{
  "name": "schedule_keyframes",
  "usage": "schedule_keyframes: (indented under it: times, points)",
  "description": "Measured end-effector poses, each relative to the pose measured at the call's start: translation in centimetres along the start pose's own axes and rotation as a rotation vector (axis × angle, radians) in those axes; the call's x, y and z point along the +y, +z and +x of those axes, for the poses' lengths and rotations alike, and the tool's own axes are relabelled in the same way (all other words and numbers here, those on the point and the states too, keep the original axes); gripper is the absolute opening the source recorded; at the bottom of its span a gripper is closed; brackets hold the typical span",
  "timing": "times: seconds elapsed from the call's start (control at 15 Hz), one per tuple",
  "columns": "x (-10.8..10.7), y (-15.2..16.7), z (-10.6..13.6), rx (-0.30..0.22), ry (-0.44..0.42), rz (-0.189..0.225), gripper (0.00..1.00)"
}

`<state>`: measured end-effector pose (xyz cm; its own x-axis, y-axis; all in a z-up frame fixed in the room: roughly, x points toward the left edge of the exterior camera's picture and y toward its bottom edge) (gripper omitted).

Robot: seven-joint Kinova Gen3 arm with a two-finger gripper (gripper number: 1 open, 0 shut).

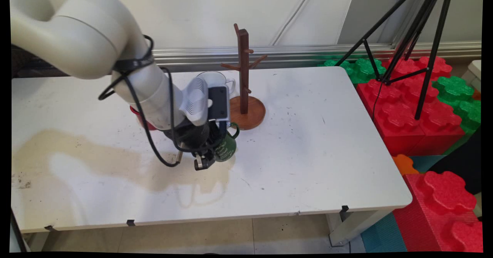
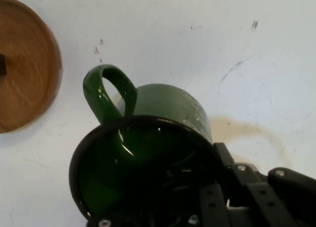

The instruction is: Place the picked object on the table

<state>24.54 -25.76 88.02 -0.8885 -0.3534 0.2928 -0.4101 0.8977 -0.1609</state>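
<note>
Main view: bright, even indoor light on the white table [image 1: 308, 142], with a soft tan shadow of the arm spreading toward 7 o'clock from the green mug [image 1: 226, 147]; straight lines bow slightly near the frame's edges. Hand view: bright and mostly sharp on the tabletop, with small glare streaks on the mug's handle and inside its rim at 9 o'clock. The linkage at 5 o'clock sits dark and soft-focused.

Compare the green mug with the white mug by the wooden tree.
The green mug is opaque; so is the white mug. The green one sits at the gripper, nearer the camera than the mug tree; the white one stands farther back, partly behind the arm. Both have handles.
</note>
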Motion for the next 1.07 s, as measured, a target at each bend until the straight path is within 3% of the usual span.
schedule_keyframes:
  times: [0.47,1.07]
  points:
    - [0.3,2.7,2.5,-0.104,0.096,0.001,0.00]
    - [1.3,6.3,4.6,-0.200,0.154,-0.005,0.00]
